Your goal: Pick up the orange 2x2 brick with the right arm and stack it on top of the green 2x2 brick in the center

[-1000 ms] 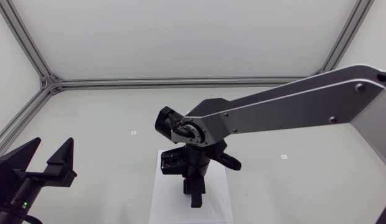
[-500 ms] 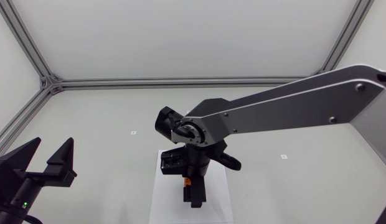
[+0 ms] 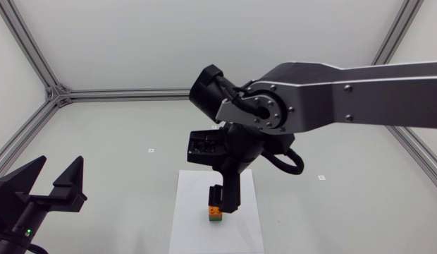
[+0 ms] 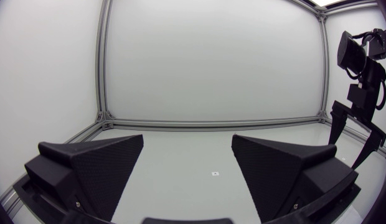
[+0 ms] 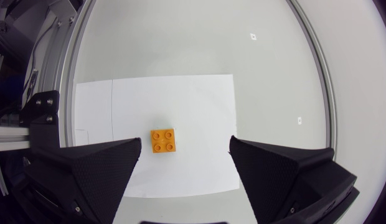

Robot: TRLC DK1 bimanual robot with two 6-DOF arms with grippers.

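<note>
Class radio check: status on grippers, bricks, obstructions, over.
Left gripper open, aside. Right gripper open above bricks. Orange brick atop green brick, white sheet beneath. No obstruction seen.

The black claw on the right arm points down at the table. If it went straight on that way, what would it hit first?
Probably the orange brick, stacked on the green brick ahead of the right gripper. With the jaws open, they might straddle it and reach the white paper.

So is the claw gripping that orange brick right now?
No: the right gripper is open, its fingers clear of the orange brick, which sits on the green brick.
</note>
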